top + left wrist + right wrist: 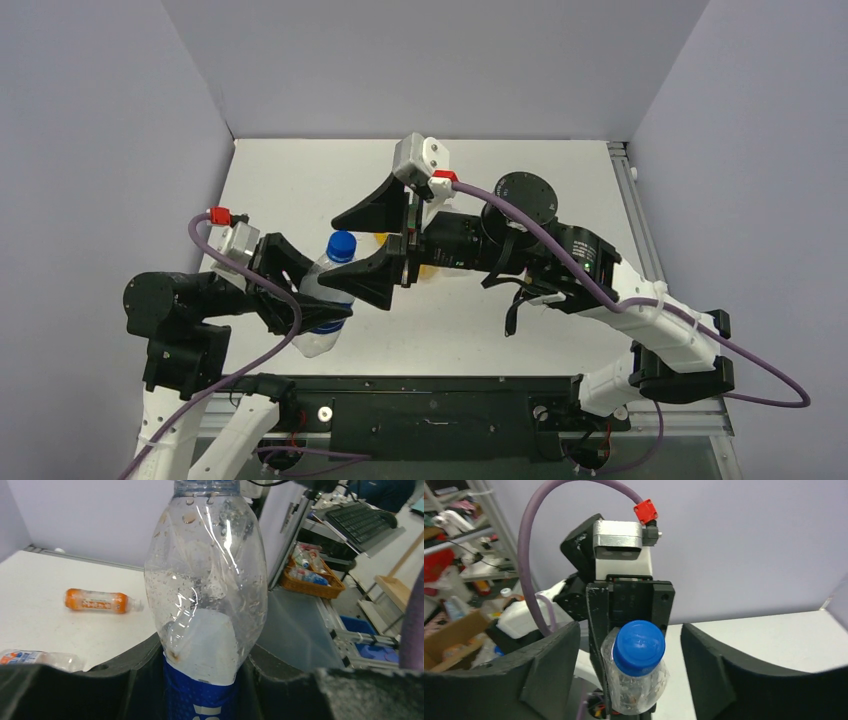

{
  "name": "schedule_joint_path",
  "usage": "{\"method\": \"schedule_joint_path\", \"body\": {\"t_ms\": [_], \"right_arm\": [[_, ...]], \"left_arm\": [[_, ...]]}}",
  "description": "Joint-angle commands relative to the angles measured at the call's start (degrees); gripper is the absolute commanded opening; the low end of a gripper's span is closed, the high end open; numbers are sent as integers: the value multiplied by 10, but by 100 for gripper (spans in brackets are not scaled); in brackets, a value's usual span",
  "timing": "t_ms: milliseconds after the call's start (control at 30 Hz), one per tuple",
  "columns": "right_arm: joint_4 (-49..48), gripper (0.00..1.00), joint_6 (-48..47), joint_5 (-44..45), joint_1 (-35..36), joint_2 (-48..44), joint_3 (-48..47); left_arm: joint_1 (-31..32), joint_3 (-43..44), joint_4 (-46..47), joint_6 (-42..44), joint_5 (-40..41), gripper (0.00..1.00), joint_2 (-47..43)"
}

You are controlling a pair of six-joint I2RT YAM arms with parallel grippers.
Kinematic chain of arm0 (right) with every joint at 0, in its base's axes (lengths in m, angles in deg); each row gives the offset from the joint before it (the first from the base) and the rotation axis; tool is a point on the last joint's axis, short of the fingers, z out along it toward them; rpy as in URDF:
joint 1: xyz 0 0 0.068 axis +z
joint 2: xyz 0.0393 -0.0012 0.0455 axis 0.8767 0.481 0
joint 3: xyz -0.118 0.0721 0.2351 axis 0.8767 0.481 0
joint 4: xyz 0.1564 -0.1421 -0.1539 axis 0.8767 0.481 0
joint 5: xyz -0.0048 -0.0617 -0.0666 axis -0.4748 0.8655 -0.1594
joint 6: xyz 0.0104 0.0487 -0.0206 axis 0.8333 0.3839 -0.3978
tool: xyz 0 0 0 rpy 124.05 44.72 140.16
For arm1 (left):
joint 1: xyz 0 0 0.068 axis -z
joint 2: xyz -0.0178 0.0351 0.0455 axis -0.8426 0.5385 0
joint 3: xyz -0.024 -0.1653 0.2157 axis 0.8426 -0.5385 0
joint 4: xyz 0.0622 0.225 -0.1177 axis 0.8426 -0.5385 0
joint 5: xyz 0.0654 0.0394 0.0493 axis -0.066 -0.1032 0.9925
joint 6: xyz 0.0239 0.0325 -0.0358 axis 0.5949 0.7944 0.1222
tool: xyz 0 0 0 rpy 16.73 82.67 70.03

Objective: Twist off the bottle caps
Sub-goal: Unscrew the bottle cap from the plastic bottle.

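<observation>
The right gripper [629, 632] has its two black padded fingers spread wide, one at each lower corner of the view. The round blue plastic screw cap [639, 647] sits between them, touching neither. It tops a clear plastic bottle [638, 692] with droplets inside. Directly behind stands a black wrist housing [631, 600] carrying a silver camera block [618, 541], a red connector [645, 511] and a looped purple cable [525, 560].

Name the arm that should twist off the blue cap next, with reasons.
Right. The left gripper is shut on the bottle, so it is occupied. The right gripper stands open with the blue cap between its fingers, so it probably only needs to close and turn.
</observation>
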Motion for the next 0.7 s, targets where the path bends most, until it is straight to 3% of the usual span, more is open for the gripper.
{"method": "schedule_joint_path", "body": {"t_ms": [0, 133, 267, 433, 667], "right_arm": [[8, 78, 24, 149, 15, -26, -18], [61, 80, 23, 297, 53, 3, -64], [119, 82, 38, 385, 66, 49, -134], [169, 80, 48, 433, 65, 89, -192], [183, 65, 76, 420, 41, 103, -192]], "left_arm": [[-7, 27, -95, 104, 87, 8, 8], [-7, 39, -189, 242, 147, 8, 5], [-7, 36, -223, 317, 194, 9, -1], [-7, 29, -230, 368, 231, 9, -11], [-7, 22, -224, 378, 254, 9, -22]]}}
